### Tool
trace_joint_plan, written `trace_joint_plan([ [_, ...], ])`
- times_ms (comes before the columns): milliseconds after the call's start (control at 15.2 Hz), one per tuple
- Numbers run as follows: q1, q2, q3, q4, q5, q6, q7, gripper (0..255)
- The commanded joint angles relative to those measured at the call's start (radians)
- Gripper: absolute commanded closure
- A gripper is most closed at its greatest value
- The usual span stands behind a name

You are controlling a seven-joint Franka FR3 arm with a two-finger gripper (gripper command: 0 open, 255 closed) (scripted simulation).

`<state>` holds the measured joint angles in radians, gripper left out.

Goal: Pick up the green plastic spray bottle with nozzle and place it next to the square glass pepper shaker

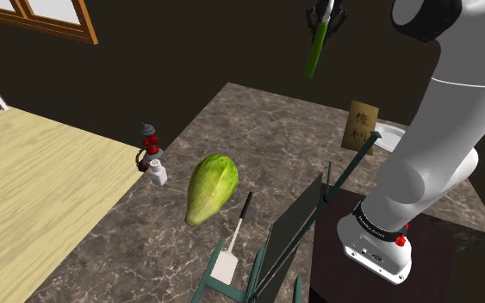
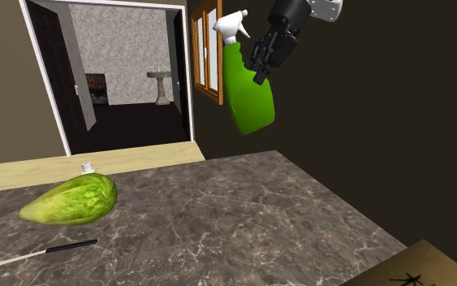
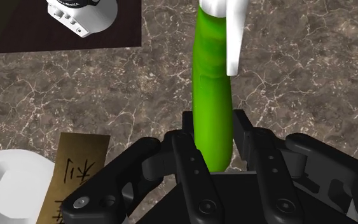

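Note:
High above the marble counter (image 1: 266,138), my gripper (image 1: 322,17) is shut on the green spray bottle (image 1: 315,52), which hangs tilted. In the second exterior view the gripper (image 2: 263,58) clasps the bottle (image 2: 249,93) by the side of its body, well below the white nozzle (image 2: 233,26). The wrist view has the bottle (image 3: 212,95) running out from between the black fingers (image 3: 187,149). A small white pepper shaker (image 1: 157,174) stands near the counter's edge at the shoulder view's left, far below the gripper. Its top (image 2: 86,167) peeks out behind the cabbage.
A large green cabbage (image 1: 212,188) lies beside the shaker. A red and grey ornament (image 1: 150,142) stands just behind it. A white spatula (image 1: 232,250), a dark green wire rack (image 1: 318,211), a brown card (image 1: 361,127) and a white dish (image 1: 393,136) lie nearer the stand.

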<state>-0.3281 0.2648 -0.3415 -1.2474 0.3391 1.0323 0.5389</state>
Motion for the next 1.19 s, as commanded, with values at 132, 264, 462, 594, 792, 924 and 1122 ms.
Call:
trace_joint_plan([
  [132,-0.017,0.035,-0.001,0.103,0.02,-0.07,0.012,255],
  [264,0.001,0.019,0.006,0.081,0.023,-0.056,0.036,255],
  [462,0.06,-0.032,0.03,-0.022,0.026,0.016,0.098,255],
  [594,0.095,-0.058,0.048,-0.077,0.031,0.061,0.139,255],
  [792,0.142,-0.085,0.076,-0.144,0.043,0.123,0.199,255],
  [924,0.171,-0.097,0.096,-0.18,0.052,0.163,0.238,255],
  [1122,0.213,-0.104,0.125,-0.221,0.067,0.22,0.293,255],
])
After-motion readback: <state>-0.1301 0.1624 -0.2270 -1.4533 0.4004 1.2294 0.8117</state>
